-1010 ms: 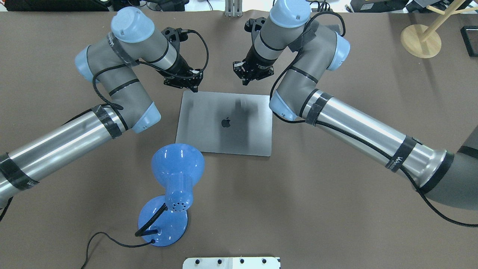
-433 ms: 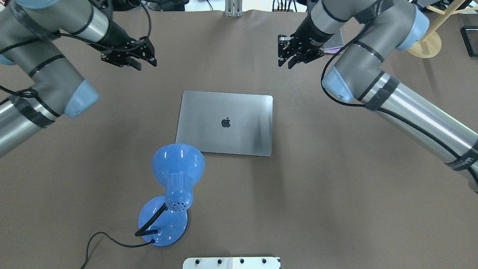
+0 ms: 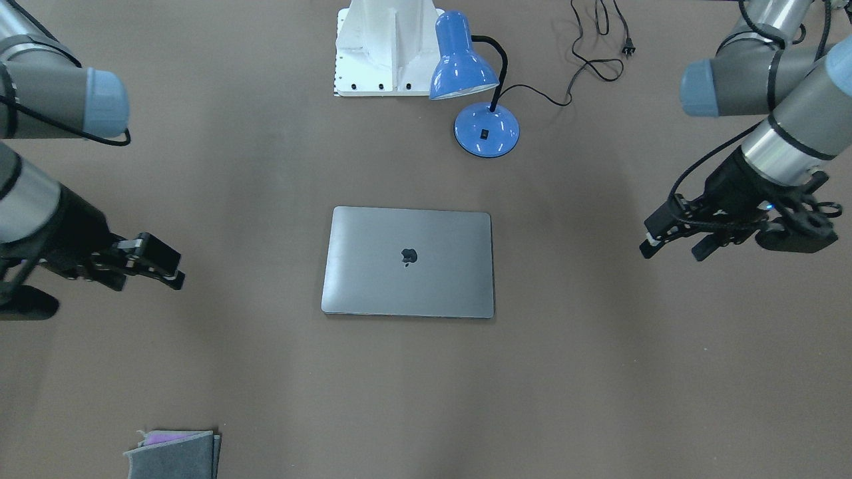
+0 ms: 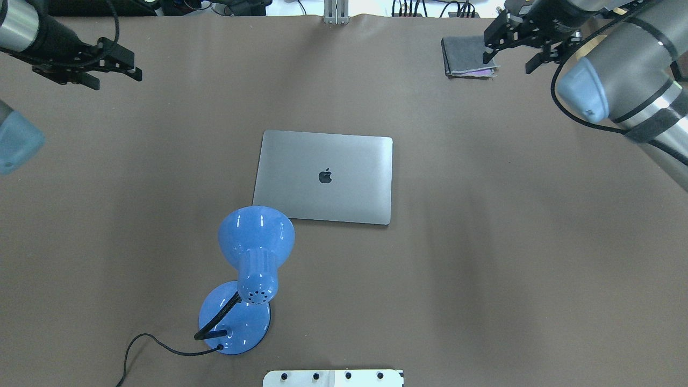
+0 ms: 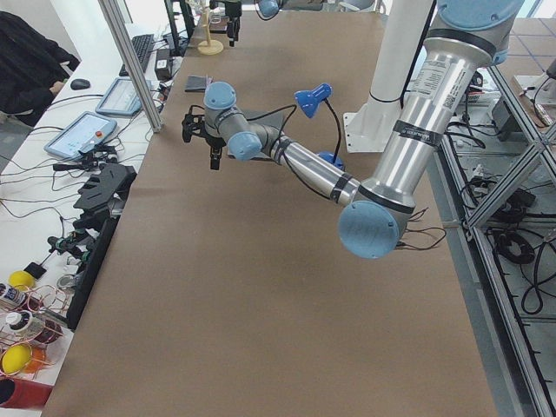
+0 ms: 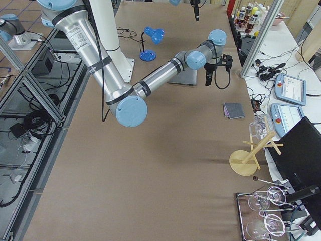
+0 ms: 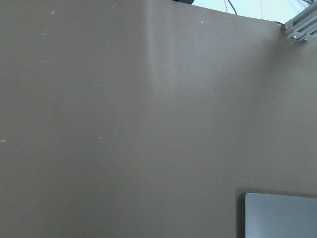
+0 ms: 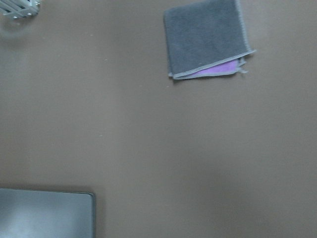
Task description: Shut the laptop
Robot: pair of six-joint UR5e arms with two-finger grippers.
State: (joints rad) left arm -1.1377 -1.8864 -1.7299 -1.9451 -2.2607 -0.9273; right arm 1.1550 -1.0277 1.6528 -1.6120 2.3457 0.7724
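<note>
The space-grey laptop lies shut and flat at the middle of the table, lid down, with the dark apple logo facing up. It also shows in the front view, and one corner shows in each wrist view. My left gripper is open and empty, high over the far left of the table, well away from the laptop; it also shows in the front view. My right gripper is open and empty over the far right, also seen from the front.
A blue desk lamp stands just near-left of the laptop, its shade by the laptop's corner, its cord trailing off. A folded grey and purple cloth lies at the far right, under the right gripper. The white robot base is at the near edge.
Both arms have swung up and outward from the laptop's far edge to the table's far corners. The laptop has stayed shut and still.
</note>
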